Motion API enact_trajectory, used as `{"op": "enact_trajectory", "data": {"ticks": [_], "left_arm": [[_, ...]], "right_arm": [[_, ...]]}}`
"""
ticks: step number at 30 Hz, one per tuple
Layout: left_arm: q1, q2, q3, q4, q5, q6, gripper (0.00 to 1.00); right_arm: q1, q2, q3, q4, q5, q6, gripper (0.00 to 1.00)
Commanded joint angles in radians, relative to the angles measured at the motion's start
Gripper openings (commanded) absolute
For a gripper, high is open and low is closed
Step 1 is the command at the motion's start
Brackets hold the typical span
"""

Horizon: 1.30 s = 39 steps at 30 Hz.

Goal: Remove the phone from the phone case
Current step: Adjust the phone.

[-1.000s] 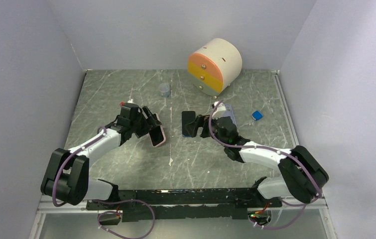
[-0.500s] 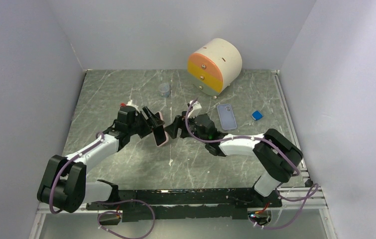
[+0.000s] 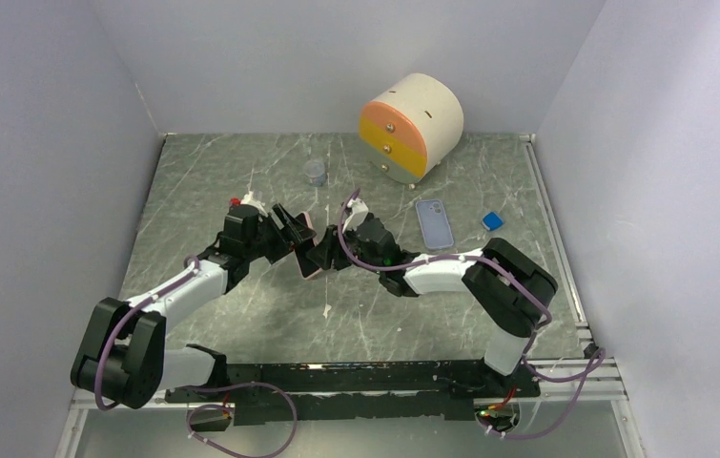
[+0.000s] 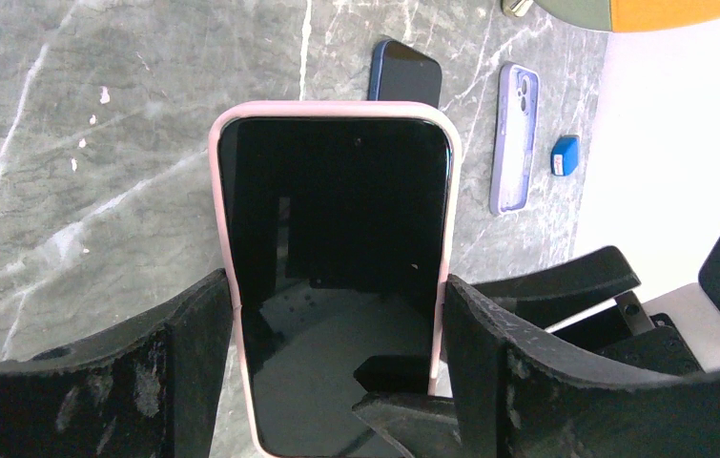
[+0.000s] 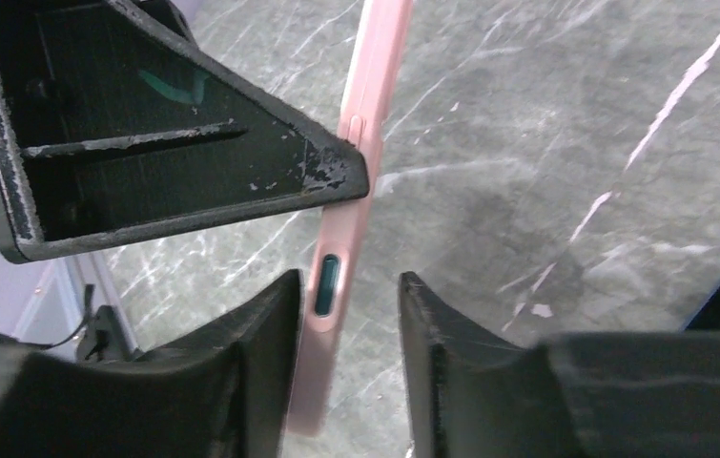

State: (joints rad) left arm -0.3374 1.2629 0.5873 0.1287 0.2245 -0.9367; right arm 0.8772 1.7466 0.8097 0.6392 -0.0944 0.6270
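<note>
- Top view: L pincer (image 3: 291, 232) and R pincer (image 3: 322, 250) meet mid-counter (image 3: 241, 172), w/ the phone (image 3: 308, 263) btwn them. Grip detail is too small to tell here.
- L wrist: L pincer grasps the pink case (image 4: 225, 191) by both long sides. The phone sits in it, screen to cam. A 2nd phone (image 4: 405, 74) and lilac case (image 4: 514, 134) lie beyond.
- R wrist: R pincer straddles the pink case's side edge, not clenched. A gap shows at one finger (image 5: 451, 343).
</note>
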Motion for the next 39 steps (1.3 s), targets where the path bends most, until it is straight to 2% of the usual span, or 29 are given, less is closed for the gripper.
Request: {"op": "enact_trajectory", "data": {"ticks": [1,4,6,7,10,12,18,25,29,32,34,39], "left_arm": [[-0.004,-0.057,0.007,0.100,0.039,0.027,0.08],[-0.003,-0.072,0.003,0.103,0.041,0.053,0.19],[-0.003,-0.085,0.006,0.102,0.046,0.076,0.31],[-0.004,-0.092,0.005,0.102,0.051,0.085,0.38],[-0.003,-0.116,-0.009,0.132,0.067,0.112,0.59],[-0.002,-0.137,-0.023,0.165,0.082,0.136,0.69],[-0.004,-0.190,-0.110,0.404,0.203,0.182,0.85],[-0.003,-0.155,-0.144,0.609,0.337,0.186,0.85],[-0.003,-0.098,-0.161,0.757,0.411,0.144,0.82],[-0.003,-0.057,-0.171,0.863,0.455,0.114,0.78],[-0.003,-0.046,-0.168,0.869,0.464,0.107,0.74],[-0.004,-0.039,-0.178,0.984,0.517,0.081,0.62]], "right_arm": [[0.004,-0.027,0.024,0.037,-0.024,-0.017,0.35],[0.002,-0.049,0.016,0.038,-0.039,-0.030,0.14],[-0.001,-0.067,0.002,0.051,-0.042,-0.030,0.02],[-0.004,-0.077,-0.006,0.055,-0.042,-0.030,0.00],[-0.024,-0.107,-0.031,0.078,-0.061,-0.028,0.00],[-0.044,-0.137,-0.056,0.106,-0.083,-0.021,0.00],[-0.127,-0.260,-0.158,0.178,-0.180,-0.022,0.00],[-0.183,-0.393,-0.247,0.271,-0.317,-0.020,0.00],[-0.201,-0.419,-0.291,0.413,-0.387,0.028,0.00],[-0.216,-0.420,-0.302,0.479,-0.440,0.057,0.00],[-0.220,-0.416,-0.303,0.520,-0.473,0.077,0.00],[-0.219,-0.393,-0.284,0.570,-0.552,0.102,0.00]]}}
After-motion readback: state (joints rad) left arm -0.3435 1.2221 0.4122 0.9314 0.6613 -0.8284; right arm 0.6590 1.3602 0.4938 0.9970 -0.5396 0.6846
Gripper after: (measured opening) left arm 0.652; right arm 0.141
